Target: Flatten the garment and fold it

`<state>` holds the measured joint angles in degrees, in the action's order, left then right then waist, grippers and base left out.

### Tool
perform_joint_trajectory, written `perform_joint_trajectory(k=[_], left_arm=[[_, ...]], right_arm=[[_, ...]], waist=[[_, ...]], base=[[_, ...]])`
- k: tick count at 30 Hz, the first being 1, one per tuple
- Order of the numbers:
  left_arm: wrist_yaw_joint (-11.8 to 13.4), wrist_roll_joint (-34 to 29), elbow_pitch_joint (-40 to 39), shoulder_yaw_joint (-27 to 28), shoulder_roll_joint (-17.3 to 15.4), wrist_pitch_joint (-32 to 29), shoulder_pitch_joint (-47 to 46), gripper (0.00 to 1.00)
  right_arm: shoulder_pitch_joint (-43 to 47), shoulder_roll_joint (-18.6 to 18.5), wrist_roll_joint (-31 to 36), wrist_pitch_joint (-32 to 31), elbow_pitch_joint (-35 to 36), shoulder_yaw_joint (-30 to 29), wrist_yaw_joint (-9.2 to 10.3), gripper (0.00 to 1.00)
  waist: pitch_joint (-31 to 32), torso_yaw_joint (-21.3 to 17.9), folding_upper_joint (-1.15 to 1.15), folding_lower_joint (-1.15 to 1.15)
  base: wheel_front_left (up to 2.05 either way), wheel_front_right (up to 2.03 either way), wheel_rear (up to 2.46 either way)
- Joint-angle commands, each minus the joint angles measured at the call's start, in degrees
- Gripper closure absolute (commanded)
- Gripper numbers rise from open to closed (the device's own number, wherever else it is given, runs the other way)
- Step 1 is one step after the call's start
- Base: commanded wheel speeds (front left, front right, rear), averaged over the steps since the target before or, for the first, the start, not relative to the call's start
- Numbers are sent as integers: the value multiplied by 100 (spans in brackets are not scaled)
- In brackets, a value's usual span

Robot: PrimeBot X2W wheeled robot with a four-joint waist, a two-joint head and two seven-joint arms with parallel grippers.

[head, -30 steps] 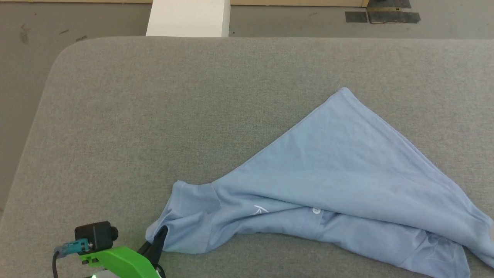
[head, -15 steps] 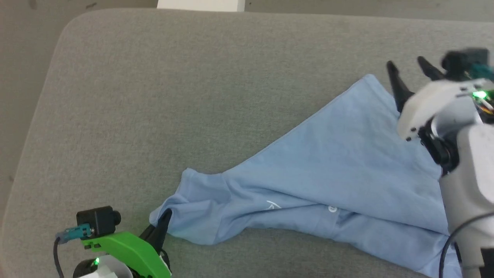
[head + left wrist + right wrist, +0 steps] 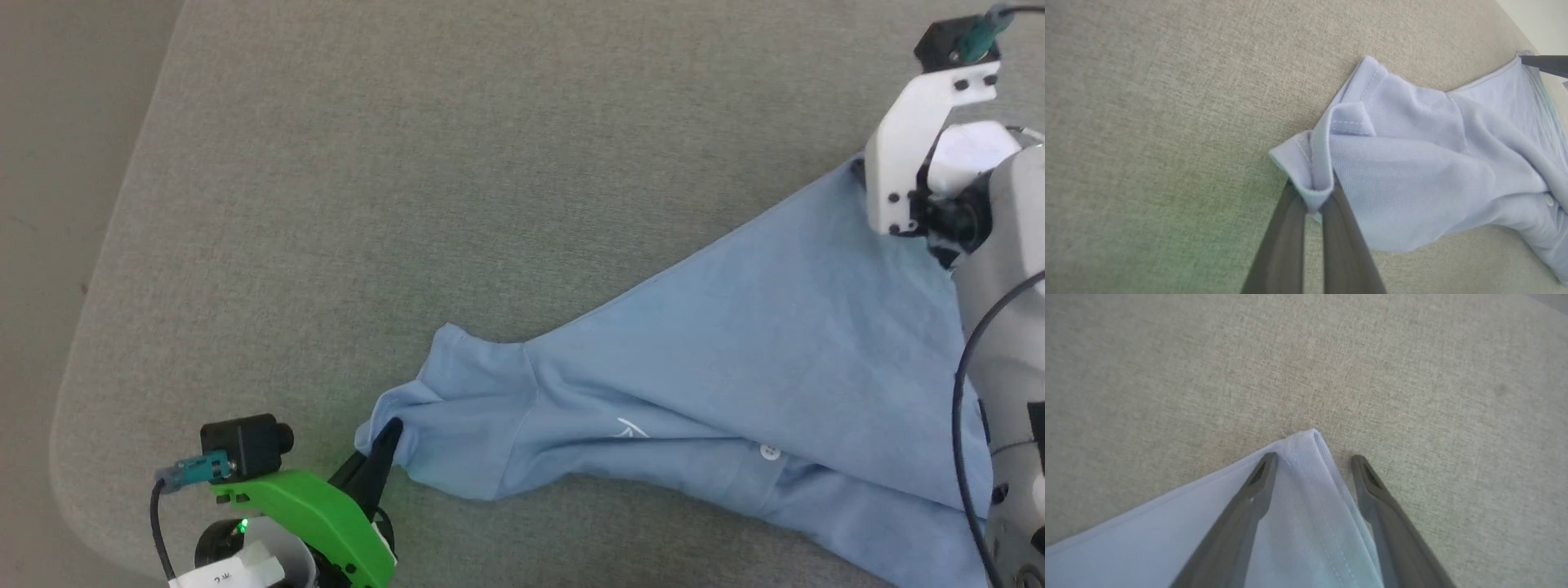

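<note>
From my head view, the shirt (image 3: 735, 351) lies across the right half of the grey worktop (image 3: 408, 163) in a rough triangle. Its near edge is bunched and rolled over itself, and a button (image 3: 767, 450) shows among the creases. My left tool (image 3: 384, 437) sits at the shirt's leftmost end, and my right tool (image 3: 861, 171) is at the far pointed corner, with its fingers mostly hidden under the white bracket. In my left wrist view, the left tool (image 3: 1312, 200) is pinched narrow on a small fold of stitched hem (image 3: 1314, 179), so I have a firm hold on that end. The cloth behind it slumps in soft folds on the worktop. A dark finger of my other arm shows at the upper right, at the shirt's far corner. In my right wrist view, the right tool (image 3: 1312, 463) stands wide and holds nothing. One finger lies over the cloth and the other is over the bare worktop just beside the edge, so the far corner (image 3: 1306, 437) sits between them. I judge the task is early. One end is gripped and the other is lined up but not yet taken. The shirt is not spread flat, and no proper fold has been made. Gripping that corner, pulling the cloth taut and doing all the folding remain.
</note>
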<state>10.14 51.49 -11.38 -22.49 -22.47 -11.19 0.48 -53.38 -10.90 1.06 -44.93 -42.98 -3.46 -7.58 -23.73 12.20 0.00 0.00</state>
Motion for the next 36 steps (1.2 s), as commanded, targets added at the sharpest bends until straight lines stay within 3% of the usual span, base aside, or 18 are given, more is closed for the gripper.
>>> perform_joint_trajectory(k=[1, 2, 3, 6, 11, 16, 21, 25, 29, 33, 36], left_arm=[[-20, -35, 39, 4, 28, 41, -104, 100], [-26, -30, 63, 0, 38, 49, -109, 100], [-30, -25, 85, -1, 45, 56, -111, 100], [-37, -25, 143, -3, 47, 78, -103, 100], [-19, -21, 173, 25, 12, 120, -6, 100], [26, -58, 123, 92, -59, 228, 154, 100], [79, -179, 2, 237, -110, 509, 249, 100], [60, -301, -129, 425, -99, 893, 178, 100], [-64, -370, -259, 572, -164, 1062, -171, 100], [-296, -340, -375, 656, -279, 919, -971, 100], [-375, -113, -327, 840, -208, 779, -1803, 100]], right_arm=[[42, 26, 137, -199, -130, -53, 9, 71], [44, 48, 227, -308, -113, -92, 9, 91], [57, 70, 286, -307, -50, -120, 9, 100], [197, 132, 258, 79, 175, -155, 9, 100], [764, 200, -105, 1323, 701, -194, 9, 100], [1781, 266, -606, 2626, 1510, -350, 9, 100], [3071, 351, -1075, 3249, 2608, -614, 9, 100], [3963, 485, -1246, 3261, 3558, -984, 9, 100], [4468, 502, -1271, 2880, 4468, -1161, 9, 100], [4429, 185, -1325, 2262, 5228, -1067, 9, 100], [4026, -269, -1351, 1772, 5618, -867, 9, 100]], waist=[[-99, 110, 0, 0], [-93, 113, 0, 0], [-79, 110, 0, 0], [36, 74, 0, 0], [371, -109, 0, 0], [841, -372, 0, 0], [1198, -684, 0, 0], [1363, -926, 0, 0], [1425, -1127, 0, 0], [1362, -1291, 0, 0], [1181, -1427, 0, 0]], base=[[0, 0, 0], [0, 0, 0], [0, 0, 0], [0, 0, 0], [0, 0, 0], [0, 0, 0], [0, 0, 0], [0, 0, 0], [0, 0, 0], [0, 0, 0], [0, 0, 0]])
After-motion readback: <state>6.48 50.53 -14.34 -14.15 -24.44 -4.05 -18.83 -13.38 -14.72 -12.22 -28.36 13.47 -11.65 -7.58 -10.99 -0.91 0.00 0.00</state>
